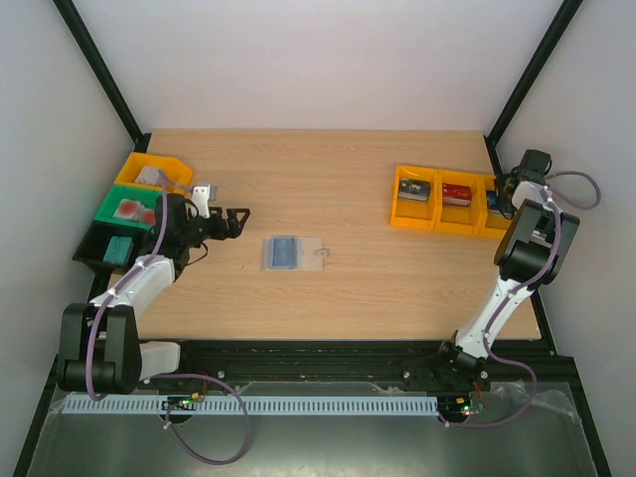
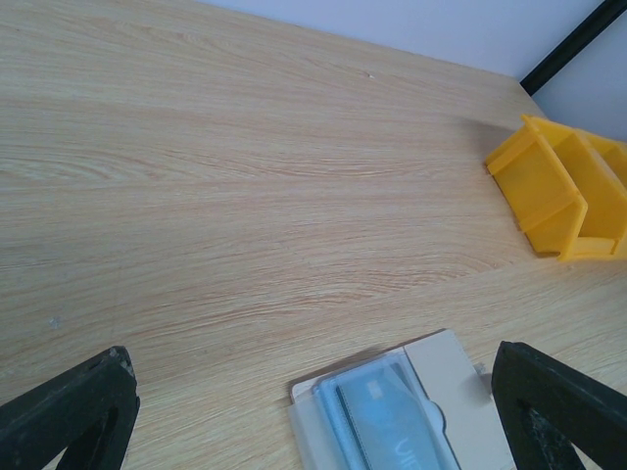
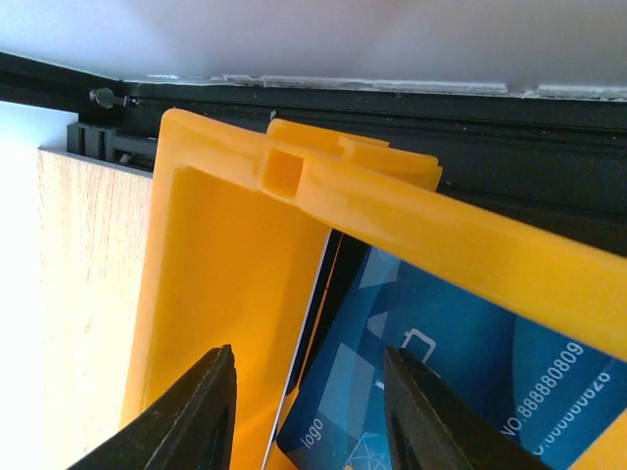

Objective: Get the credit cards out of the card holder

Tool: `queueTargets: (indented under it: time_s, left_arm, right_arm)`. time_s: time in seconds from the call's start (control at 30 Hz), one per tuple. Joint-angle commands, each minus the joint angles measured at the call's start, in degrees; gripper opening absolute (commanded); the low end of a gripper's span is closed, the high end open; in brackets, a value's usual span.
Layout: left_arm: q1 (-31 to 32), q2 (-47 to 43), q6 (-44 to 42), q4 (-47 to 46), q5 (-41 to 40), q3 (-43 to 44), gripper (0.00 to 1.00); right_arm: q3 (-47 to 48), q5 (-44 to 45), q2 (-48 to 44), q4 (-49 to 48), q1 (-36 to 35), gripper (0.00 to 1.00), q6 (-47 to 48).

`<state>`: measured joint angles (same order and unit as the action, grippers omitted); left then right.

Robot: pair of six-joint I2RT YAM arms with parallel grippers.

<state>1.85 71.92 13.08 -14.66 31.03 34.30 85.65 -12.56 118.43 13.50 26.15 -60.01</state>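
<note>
The card holder (image 1: pixel 288 252) lies open on the table's middle, pale beige-grey with a blue inside. In the left wrist view it (image 2: pixel 460 377) shows a light blue card (image 2: pixel 397 426) under a clear sleeve. My left gripper (image 1: pixel 238 218) is open and empty, hovering just left of the holder. My right gripper (image 1: pixel 508 191) is open over the rightmost yellow bin (image 3: pixel 225 284), its jaws (image 3: pixel 309 411) apart above a dark blue credit card (image 3: pixel 460 362) lying in that bin. A red card shows clearly in the middle yellow bin.
Three yellow bins (image 1: pixel 442 204) with small items stand at the back right. Yellow (image 1: pixel 149 169), green (image 1: pixel 129 207) and black (image 1: pixel 107 248) bins stand at the left edge. A small pale item (image 1: pixel 204 192) lies by them. Black frame posts flank the table.
</note>
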Motion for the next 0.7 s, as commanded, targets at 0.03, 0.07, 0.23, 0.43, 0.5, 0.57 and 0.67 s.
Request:
queueTargets:
  time_s: [0.03,0.07,0.23,0.43,0.5,0.57,0.67]
  left_arm:
    - [-0.4,0.7,-0.5,-1.1,0.2,0.2,0.99]
    - [-0.4,0.7,-0.5,-1.1,0.2,0.3,0.99]
    - [-0.4,0.6,-0.8,-0.7,0.2,0.5,1.0]
    - [-0.4,0.9,-0.8,-1.1,0.2,0.5,1.0]
    - [-0.4,1.0,-0.8,-1.2,0.2,0.5,1.0]
    - [-0.4,0.9,-0.8,-1.1,0.2,0.5,0.99]
    - [-0.4,0.7,-0.8,-1.1,0.2,0.5,1.0]
  right_arm:
    - [2.9,-0.5,2.1,1.6,0.7,0.41,0.3]
    - [3.1,-0.8,2.7,1.6,0.7,0.41,0.0]
    - [1.6,-1.0,2.7,0.5,0.6,0.41,-1.5]
    - [0.8,-1.3,2.4,0.7,0.5,0.4,-1.6]
    - [0.8,-0.7,2.5,0.7,0.6,0.4,-1.4]
    - [1.9,-0.5,3.5,1.2,0.6,0.39,-1.1]
    - [2.8,-0.5,4.9,1.6,0.6,0.35,-1.3]
